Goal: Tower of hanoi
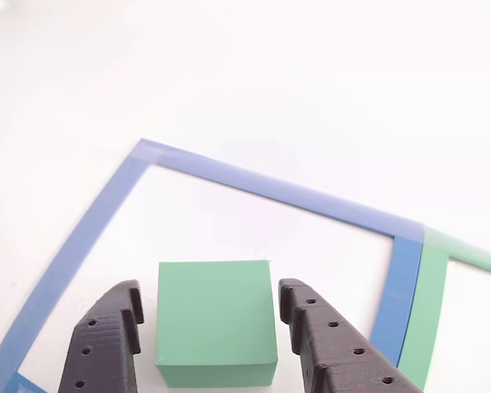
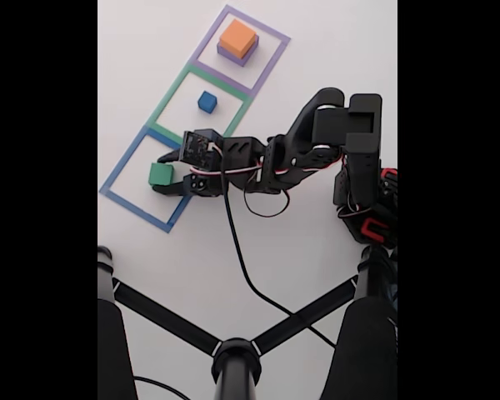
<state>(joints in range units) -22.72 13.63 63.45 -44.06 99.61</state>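
A green cube [image 1: 217, 323] rests on the white table inside the blue taped square [image 1: 90, 237]. My gripper [image 1: 209, 288] is open and straddles it, one dark finger [image 1: 106, 344] on each side; a narrow gap shows at the left finger, and the right one is almost touching. In the fixed view the gripper [image 2: 160, 173] reaches left around the green cube [image 2: 157, 176]. A small blue cube [image 2: 207, 102] sits in the green taped square. The orange block [image 2: 237, 37] lies on top of the purple block [image 2: 235, 57] in the purple taped square.
The arm's base [image 2: 362, 175] stands at the right of the fixed view, with a black cable [image 2: 237, 250] trailing down the table. A black stand with spread legs [image 2: 233, 354] occupies the bottom. The green tape [image 1: 430, 303] borders the blue square on the right.
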